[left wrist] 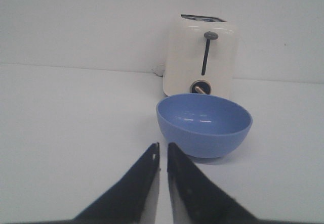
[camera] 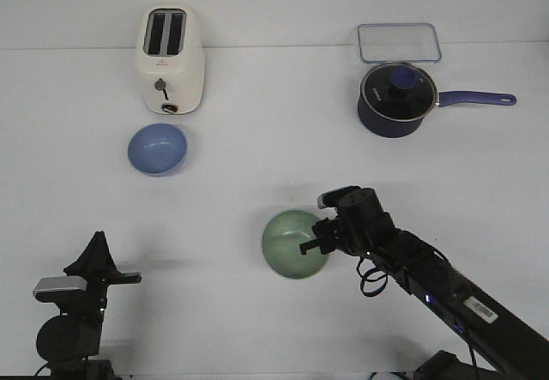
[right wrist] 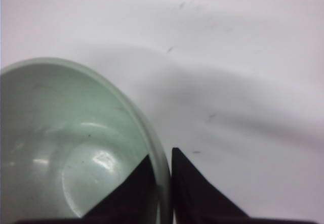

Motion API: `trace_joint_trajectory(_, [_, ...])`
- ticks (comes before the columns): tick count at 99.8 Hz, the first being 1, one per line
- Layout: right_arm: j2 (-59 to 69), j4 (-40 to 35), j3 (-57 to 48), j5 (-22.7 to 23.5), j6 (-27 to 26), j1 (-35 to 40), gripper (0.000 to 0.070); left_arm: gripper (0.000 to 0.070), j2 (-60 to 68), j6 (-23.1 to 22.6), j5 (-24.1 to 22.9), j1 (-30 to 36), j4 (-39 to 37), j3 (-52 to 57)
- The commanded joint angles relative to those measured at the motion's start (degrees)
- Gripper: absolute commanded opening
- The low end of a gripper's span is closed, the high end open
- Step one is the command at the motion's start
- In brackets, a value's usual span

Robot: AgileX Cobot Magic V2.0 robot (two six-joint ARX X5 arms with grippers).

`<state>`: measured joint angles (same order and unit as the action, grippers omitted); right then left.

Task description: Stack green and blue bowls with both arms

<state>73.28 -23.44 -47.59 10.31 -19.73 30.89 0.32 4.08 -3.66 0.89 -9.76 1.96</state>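
The pale green bowl [camera: 290, 243] sits near the middle of the table. My right gripper [camera: 319, 241] is shut on its right rim, one finger inside and one outside; the right wrist view shows the rim [right wrist: 159, 163] pinched between the fingers. The blue bowl [camera: 157, 148] stands in front of the toaster at the left. In the left wrist view it [left wrist: 204, 124] lies just beyond my left gripper [left wrist: 163, 152], whose fingers are shut and empty. The left gripper [camera: 94, 256] is low at the table's front left, well short of the blue bowl.
A cream toaster [camera: 169, 59] stands behind the blue bowl. A dark navy saucepan with a glass lid [camera: 396, 98] and a clear plastic container [camera: 399, 43] are at the back right. The pan's handle [camera: 480, 99] points right.
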Motion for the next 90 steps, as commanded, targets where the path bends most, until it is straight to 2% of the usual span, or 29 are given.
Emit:
trace_joint_trajectory(1, [2.32,1.64,-0.37,-0.31,-1.31,1.11,0.0000,0.0014,-0.09,3.85,0.15,-0.07,-0.61,-1.05])
trace_joint_trajectory(22, [7.85,2.43,-0.37,-0.85,-1.40,2.21,0.0000,0.0011,-0.09,9.94,0.13,-0.09,-0.63,-1.03])
trace_joint_trajectory(26, [8.07,2.43,-0.37,-0.83,-1.27,2.21,0.0017,0.0011,-0.09,11.85,0.13,-0.09,-0.61,-0.94])
trace_joint_trajectory(30, [8.09,2.43,-0.39,-0.81,-1.22,2.21,0.0080,0.0012,-0.09,14.27,0.13,-0.09,-0.61,-0.77])
trace_joint_trajectory(38, [7.52,2.29,-0.44,-0.72,-1.14,2.12,0.0299,0.0012,-0.07,19.19,0.11,-0.09,-0.63,-0.26])
trace_joint_trajectory(42, [6.71,1.88,-0.55,-0.72,-0.96,1.79,0.0350,0.0012,-0.07,21.16,0.11,-0.09,-0.55,0.07])
trace_joint_trajectory(56, [0.85,1.60,-0.72,-0.70,-0.50,0.13,0.0352,0.0012,0.02,25.70,0.26,-0.09,0.28,1.90])
trace_joint_trajectory(74, [-10.19,1.38,-0.72,-0.87,2.34,-3.15,0.0351,0.0014,4.26,23.98,0.15,-0.13,8.83,8.63])
trace_joint_trajectory(90, [-17.88,0.61,-0.72,-1.64,3.78,-6.38,0.0347,0.0014,16.83,22.32,-0.39,-0.15,11.39,17.64])
